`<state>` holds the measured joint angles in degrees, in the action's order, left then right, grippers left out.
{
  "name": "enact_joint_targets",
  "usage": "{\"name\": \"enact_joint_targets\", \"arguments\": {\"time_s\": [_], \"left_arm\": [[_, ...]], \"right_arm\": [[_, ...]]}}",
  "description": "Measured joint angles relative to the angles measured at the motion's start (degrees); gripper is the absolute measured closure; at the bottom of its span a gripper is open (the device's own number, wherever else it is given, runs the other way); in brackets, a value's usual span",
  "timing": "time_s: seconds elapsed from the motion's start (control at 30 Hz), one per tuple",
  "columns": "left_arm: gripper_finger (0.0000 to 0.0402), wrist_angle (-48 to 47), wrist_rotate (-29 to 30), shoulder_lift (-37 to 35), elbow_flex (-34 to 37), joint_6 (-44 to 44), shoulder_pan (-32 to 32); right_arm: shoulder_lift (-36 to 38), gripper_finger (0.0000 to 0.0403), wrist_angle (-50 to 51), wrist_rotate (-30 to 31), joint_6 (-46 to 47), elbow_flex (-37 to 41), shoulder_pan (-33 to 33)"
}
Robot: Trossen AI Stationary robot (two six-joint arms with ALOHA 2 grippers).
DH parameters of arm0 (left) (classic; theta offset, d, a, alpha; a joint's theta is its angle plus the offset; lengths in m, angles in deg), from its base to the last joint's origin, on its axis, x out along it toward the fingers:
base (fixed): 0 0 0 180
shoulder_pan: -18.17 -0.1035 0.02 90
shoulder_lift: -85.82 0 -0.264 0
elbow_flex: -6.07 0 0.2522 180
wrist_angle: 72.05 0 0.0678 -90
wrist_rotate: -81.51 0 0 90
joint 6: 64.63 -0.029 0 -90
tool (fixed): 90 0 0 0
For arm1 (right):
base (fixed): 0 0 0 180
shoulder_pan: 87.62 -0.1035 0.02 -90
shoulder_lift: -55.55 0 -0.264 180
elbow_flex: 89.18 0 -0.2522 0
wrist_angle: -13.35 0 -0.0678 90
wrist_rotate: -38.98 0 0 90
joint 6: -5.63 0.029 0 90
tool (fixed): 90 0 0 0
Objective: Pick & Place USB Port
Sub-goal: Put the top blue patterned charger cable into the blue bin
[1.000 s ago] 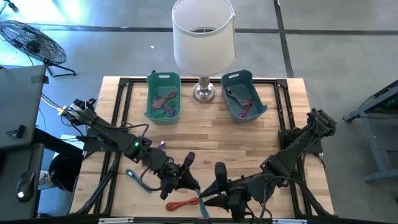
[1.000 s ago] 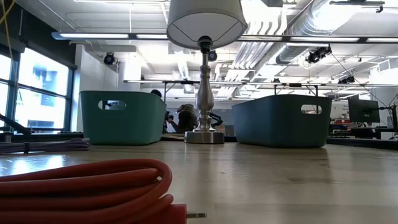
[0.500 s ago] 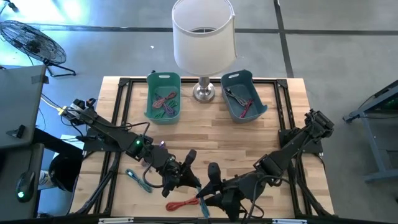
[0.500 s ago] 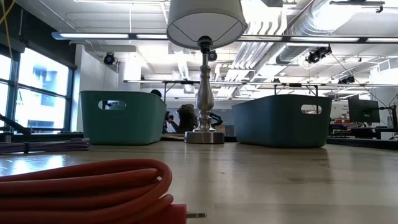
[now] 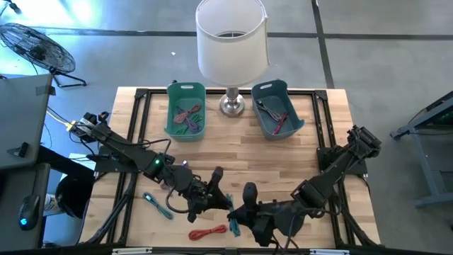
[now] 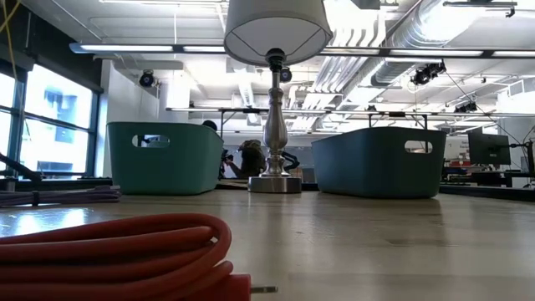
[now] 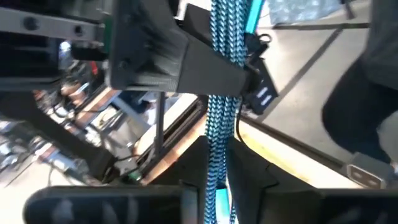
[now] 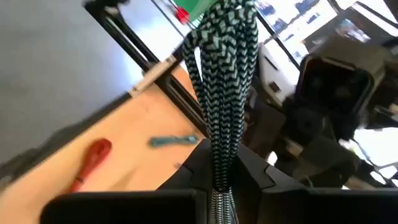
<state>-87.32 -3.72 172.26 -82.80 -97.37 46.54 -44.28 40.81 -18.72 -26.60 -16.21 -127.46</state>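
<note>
Both arms are meeting at the near middle of the counter (image 5: 283,156), sharing one braided blue-and-black cable (image 5: 232,225).

Left tool (image 5: 225,205): the left wrist view is showing the cable (image 7: 222,99) running between its fingers (image 7: 252,177). They are standing close on either side of the braid; can't tell whether they are actually clamping it.

Right tool (image 5: 233,217): fingers (image 8: 249,171) are pressed together, pinching the same cable (image 8: 222,93) around the middle of its bundle; the braid is doubling back in a loop beyond the tips. Across it the left tool (image 8: 336,93) is showing as a dark block.

Task item placement: cable is sitting in the gap between both tools, at the near edge of the counter, not in either bin.

Others:
- red cable (image 5: 207,232) coiled just left of the tools on the near edge, filling the low view's near left (image 6: 109,255)
- light-blue cable (image 5: 152,202) lying farther left
- green bin (image 5: 185,110) far left of the lamp (image 5: 231,42), blue bin (image 5: 277,108) far right, both holding cables

No readable writing or brand marks anywhere.
</note>
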Motion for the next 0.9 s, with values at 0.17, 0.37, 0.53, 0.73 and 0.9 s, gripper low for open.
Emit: {"name": "enact_joint_targets", "arguments": {"time_s": [0.17,0.37,0.53,0.73,0.9], "left_arm": [[0.0311,-0.01,5.16,-0.02,-0.04,-1.03,0.03],[0.0272,-5.04,17.97,-2.02,-0.06,-1.94,0.11],[0.0267,-11.25,34.22,-3.67,-0.09,-0.80,0.13],[0.0266,-12.41,44.74,-3.67,-0.09,0.01,0.11],[0.0266,-15.52,48.73,-3.67,-0.09,0.03,0.11]], "right_arm": [[0.07,0.0379,5.92,10.48,2.63,0.00,-1.97],[0.35,0.0379,25.91,29.10,19.86,0.00,-4.05],[3.03,0.0379,51.44,33.81,48.01,0.02,-2.08],[8.95,0.0379,68.78,32.12,72.74,0.02,4.74],[13.73,0.0379,67.98,25.13,72.24,0.02,13.85]]}}
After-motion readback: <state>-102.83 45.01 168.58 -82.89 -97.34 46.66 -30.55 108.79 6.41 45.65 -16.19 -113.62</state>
